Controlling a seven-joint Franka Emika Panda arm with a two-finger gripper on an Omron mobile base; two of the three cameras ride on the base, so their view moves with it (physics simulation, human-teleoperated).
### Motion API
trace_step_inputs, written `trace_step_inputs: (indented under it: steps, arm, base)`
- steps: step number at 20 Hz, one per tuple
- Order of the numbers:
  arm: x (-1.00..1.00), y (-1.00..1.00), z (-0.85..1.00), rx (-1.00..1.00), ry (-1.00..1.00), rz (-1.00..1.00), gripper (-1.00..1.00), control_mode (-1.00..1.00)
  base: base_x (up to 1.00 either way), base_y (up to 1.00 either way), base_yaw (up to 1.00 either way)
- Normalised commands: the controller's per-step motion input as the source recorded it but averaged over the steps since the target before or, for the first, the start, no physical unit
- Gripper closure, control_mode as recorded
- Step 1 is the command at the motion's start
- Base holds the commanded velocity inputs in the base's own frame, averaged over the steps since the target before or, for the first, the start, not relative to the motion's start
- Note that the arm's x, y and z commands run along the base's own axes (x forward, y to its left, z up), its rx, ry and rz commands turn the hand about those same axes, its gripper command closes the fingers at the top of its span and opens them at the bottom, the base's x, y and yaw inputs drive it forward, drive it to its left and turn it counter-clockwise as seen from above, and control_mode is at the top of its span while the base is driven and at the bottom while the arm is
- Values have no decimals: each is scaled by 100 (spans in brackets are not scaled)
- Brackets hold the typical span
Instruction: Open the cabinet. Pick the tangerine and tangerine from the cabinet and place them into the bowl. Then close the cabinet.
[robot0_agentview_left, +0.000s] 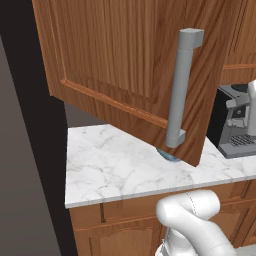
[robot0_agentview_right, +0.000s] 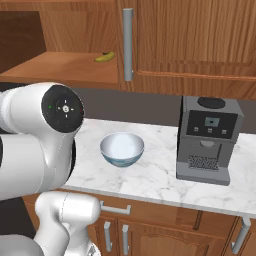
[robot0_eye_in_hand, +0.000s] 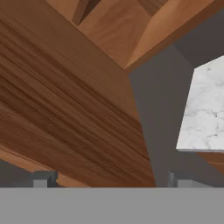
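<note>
My tool (robot0_eye_in_hand: 109, 181) is wide open, empty, close under the swung-out cabinet door (robot0_agentview_left: 125, 65). Reaching in blind, I risk clipping it or missing the banana; bowl (robot0_agentview_right: 121, 148) waits on the counter (robot0_agentview_right: 160, 175).

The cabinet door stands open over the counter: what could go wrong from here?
1. The open door hangs over the bowl and hides it from the left, so the arm may strike the door's edge.
2. On the shelf lies a yellow fruit, no tangerine in sight; the open pincer might pick wrongly.
</note>
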Motion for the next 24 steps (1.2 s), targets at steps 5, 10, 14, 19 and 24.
trace_step_inputs:
  steps: [5,10,14,19,24]
  arm:
    - [64,2,0,7,9,19,-100,-100]
    - [42,25,-1,4,7,20,-100,-100]
    - [-4,55,0,0,0,16,-100,-100]
    - [-47,59,0,0,-3,14,-100,-100]
    - [-43,36,0,0,-7,11,-100,-100]
  base:
    - [0,0,0]
    - [0,0,0]
    - [0,0,0]
    - [0,0,0]
    - [0,0,0]
